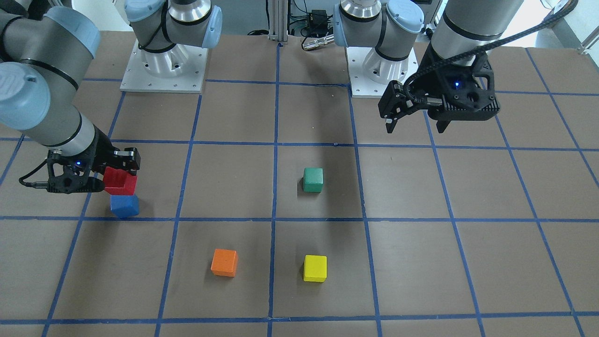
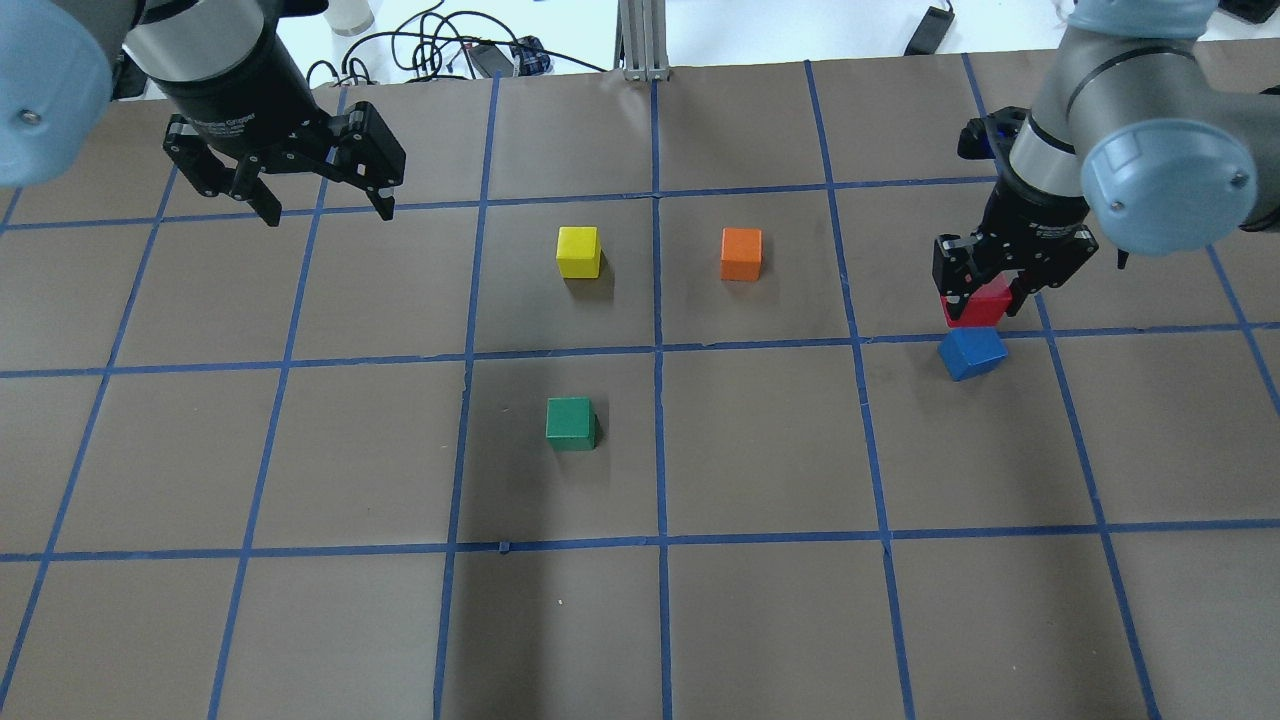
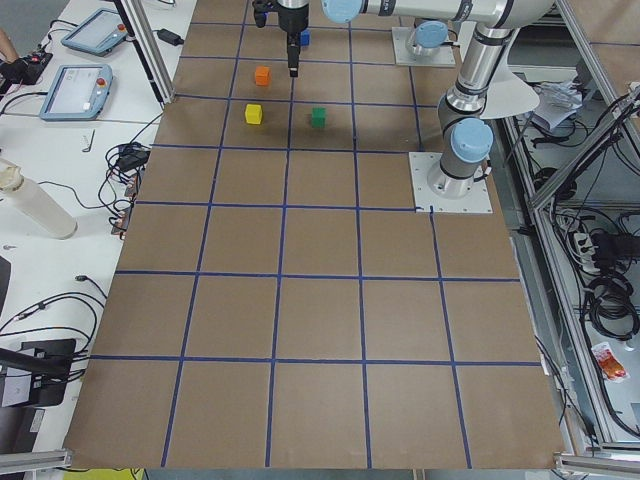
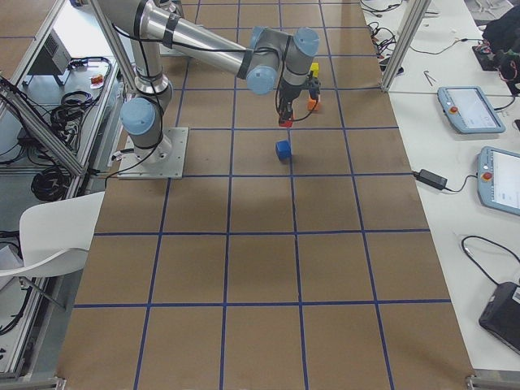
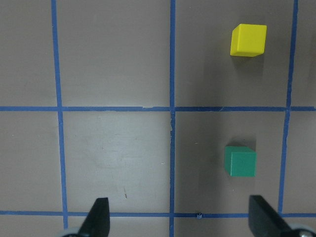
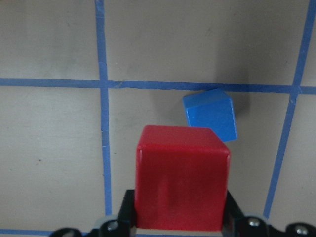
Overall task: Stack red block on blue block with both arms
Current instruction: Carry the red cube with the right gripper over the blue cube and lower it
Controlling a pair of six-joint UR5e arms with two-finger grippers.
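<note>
My right gripper [image 1: 120, 174] is shut on the red block [image 1: 120, 181] and holds it off the table; it also shows in the overhead view [image 2: 978, 305] and the right wrist view [image 6: 181, 177]. The blue block [image 1: 125, 206] rests on the table, turned a little against the grid lines. It lies close by, just past the red block and slightly to its right in the right wrist view [image 6: 210, 114], not squarely under it. My left gripper [image 2: 330, 212] is open and empty, hovering far off at the other side of the table [image 1: 416, 127].
A green block [image 2: 570, 422] sits near the table's middle. A yellow block [image 2: 578, 251] and an orange block [image 2: 741, 253] sit farther out. Both arm bases [image 1: 164, 70] stand at the robot's edge. Blue tape lines grid the brown tabletop.
</note>
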